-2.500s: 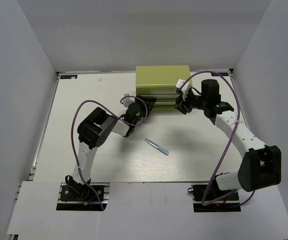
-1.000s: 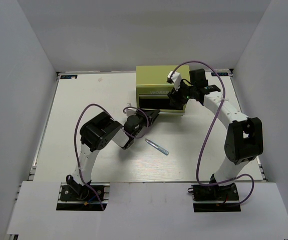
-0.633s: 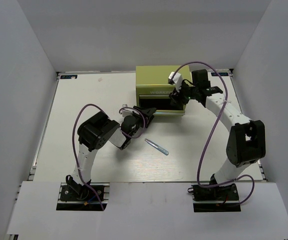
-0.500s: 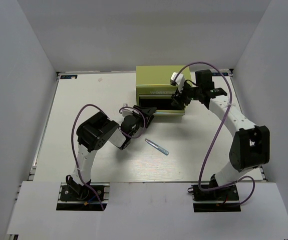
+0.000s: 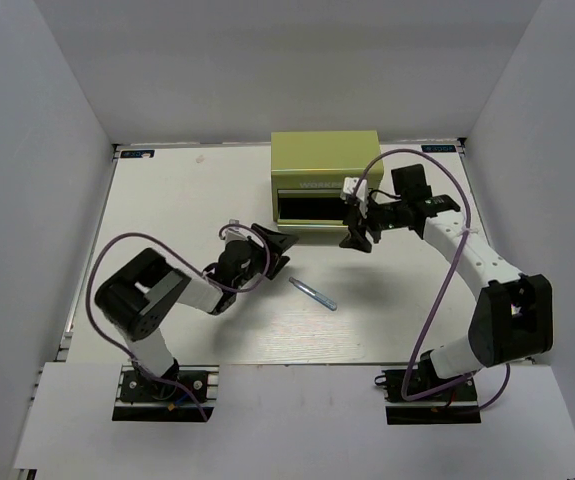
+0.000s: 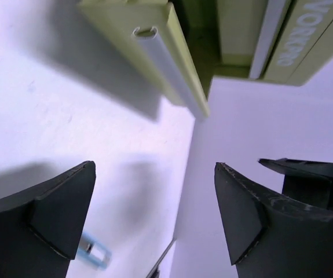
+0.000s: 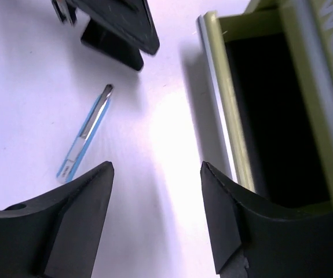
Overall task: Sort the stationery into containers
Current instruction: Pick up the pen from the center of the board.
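A pale blue-silver pen (image 5: 313,293) lies alone on the white table, in front of the yellow-green chest (image 5: 324,158). One drawer (image 5: 312,208) of the chest is pulled out; its inside looks dark and I cannot see what it holds. My left gripper (image 5: 279,250) is open and empty, low over the table just left of the drawer's front, with the pen's end (image 6: 94,250) beside its left finger. My right gripper (image 5: 353,235) is open and empty at the drawer's right front corner. In the right wrist view the pen (image 7: 85,130) lies left of the open drawer (image 7: 270,116).
The drawer's silver handle strip (image 6: 175,69) juts toward my left gripper, with the WORKPRO-lettered front (image 6: 296,35) behind it. White walls enclose the table on three sides. My left gripper's black fingers (image 7: 114,26) show beyond the pen in the right wrist view.
My left gripper has opened and drawn back from the drawer's front. My right gripper has come off the chest's front to the drawer's right corner.
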Motion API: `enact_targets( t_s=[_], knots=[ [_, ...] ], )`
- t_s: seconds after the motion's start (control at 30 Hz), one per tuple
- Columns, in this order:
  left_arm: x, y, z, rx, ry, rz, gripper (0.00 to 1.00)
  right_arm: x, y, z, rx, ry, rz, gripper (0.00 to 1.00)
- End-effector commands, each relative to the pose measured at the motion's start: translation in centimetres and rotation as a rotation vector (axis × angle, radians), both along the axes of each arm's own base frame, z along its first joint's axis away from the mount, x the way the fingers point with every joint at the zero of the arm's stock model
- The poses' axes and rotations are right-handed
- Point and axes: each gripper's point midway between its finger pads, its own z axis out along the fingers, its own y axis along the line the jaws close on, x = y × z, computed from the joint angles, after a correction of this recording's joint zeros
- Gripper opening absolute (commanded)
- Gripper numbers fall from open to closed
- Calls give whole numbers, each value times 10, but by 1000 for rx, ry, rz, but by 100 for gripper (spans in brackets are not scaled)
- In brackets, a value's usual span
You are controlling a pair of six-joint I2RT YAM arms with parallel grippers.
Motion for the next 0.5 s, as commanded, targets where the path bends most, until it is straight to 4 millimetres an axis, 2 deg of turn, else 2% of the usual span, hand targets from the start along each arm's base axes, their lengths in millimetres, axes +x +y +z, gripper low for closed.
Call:
enact_targets(
  t_s=[0.0, 0.07, 0.1, 0.13, 0.17, 0.2, 0.23, 0.27, 0.3, 0.33, 0.37, 0.4, 0.43, 0.47],
  knots=[
    [-19, 13, -2, 107, 46, -43, 94, -20, 7, -18, -7, 77, 35, 67],
    [-28, 28, -5, 215, 65, -36, 100, -29, 13, -36, -47, 118, 26, 67],
    [-25, 28, 6, 237, 56, -35, 100, -34, 16, -41, -58, 156, 21, 67],
    [-26, 33, 6, 277, 77, -27, 100, -42, 23, -48, -75, 178, 41, 69],
    [-35, 53, -13, 400, 165, 0, 100, -47, 29, -57, -111, 191, 43, 69],
    [-29, 56, 8, 413, 138, 24, 100, -53, 36, -62, -118, 216, 43, 72],
    [-27, 67, 11, 464, 137, 64, 100, -54, 34, -72, -163, 212, 14, 72],
    [-37, 82, 4, 536, 186, 74, 100, -62, 45, -76, -176, 210, 33, 72],
    [-34, 90, 13, 550, 187, 107, 100, -58, 51, -76, -162, 204, 1, 73],
    [-35, 101, 23, 565, 171, 150, 100, -56, 47, -87, -211, 197, -39, 73],
    [-42, 111, 22, 602, 197, 161, 100, -62, 57, -90, -218, 199, -32, 73],
    [-44, 117, 26, 610, 195, 176, 100, -62, 58, -94, -228, 214, -52, 73],
    [-45, 124, 39, 602, 168, 206, 100, -57, 54, -103, -276, 199, -98, 75],
    [-54, 133, 31, 629, 188, 210, 100, -60, 57, -109, -291, 217, -113, 75]
  ],
)
